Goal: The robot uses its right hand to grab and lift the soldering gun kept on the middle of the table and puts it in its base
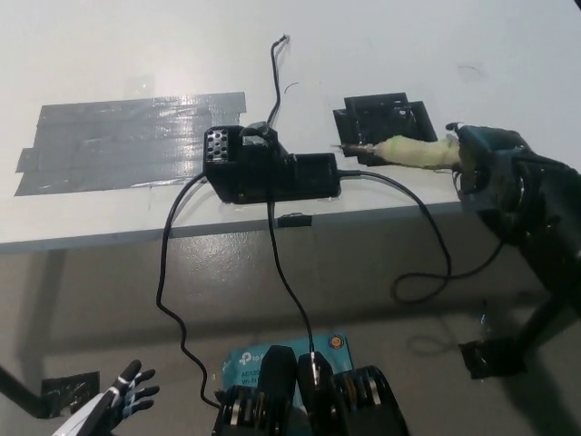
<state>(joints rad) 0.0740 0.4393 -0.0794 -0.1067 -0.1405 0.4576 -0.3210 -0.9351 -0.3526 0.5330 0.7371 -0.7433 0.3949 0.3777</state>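
Pale yellow wrapping covers the soldering gun [413, 153], clasped at its rear in the black right hand [486, 163], its metal tip level above the table [109, 54] near the black soldering base [268, 168]. It looks light and rigid; its trailing cord may tug. The white left hand [123, 391] rests low, fingers spread.

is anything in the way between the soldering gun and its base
Nothing visible is. The right hand holds the soldering gun with its tip just right of the base, over the black holder; only bare table lies between. The left hand rests low.
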